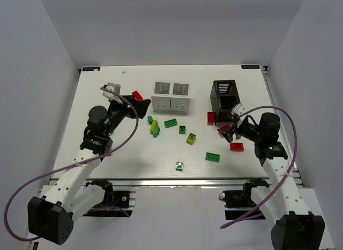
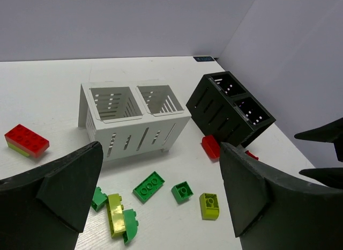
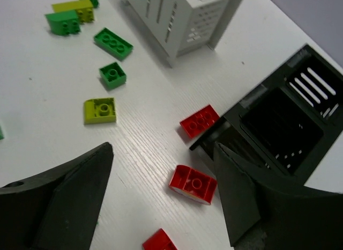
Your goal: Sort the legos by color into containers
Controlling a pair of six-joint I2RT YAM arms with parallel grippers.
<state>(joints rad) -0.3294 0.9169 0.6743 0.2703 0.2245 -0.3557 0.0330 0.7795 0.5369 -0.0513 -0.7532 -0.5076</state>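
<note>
The low white box [image 1: 170, 97] and the taller black box [image 1: 225, 96] stand at the back of the table, both compartments of each looking empty. Green and yellow-green bricks lie in front of the white box: a green plate [image 1: 171, 123], a small green brick [image 1: 182, 129], a yellow-green brick [image 1: 191, 138] and a stacked cluster [image 1: 154, 126]. Red bricks [image 1: 210, 118] [image 1: 236, 146] lie by the black box. My left gripper [image 1: 140, 107] is open and empty left of the white box. My right gripper [image 3: 163, 148] is open and empty above a red brick [image 3: 193, 184].
A red brick on a yellow-green one [image 2: 27, 140] lies left of the white box [image 2: 134, 118]. Two more green bricks [image 1: 212, 156] [image 1: 179, 166] lie near the front edge. Grey walls enclose the table. The black box [image 3: 284, 121] is close to my right finger.
</note>
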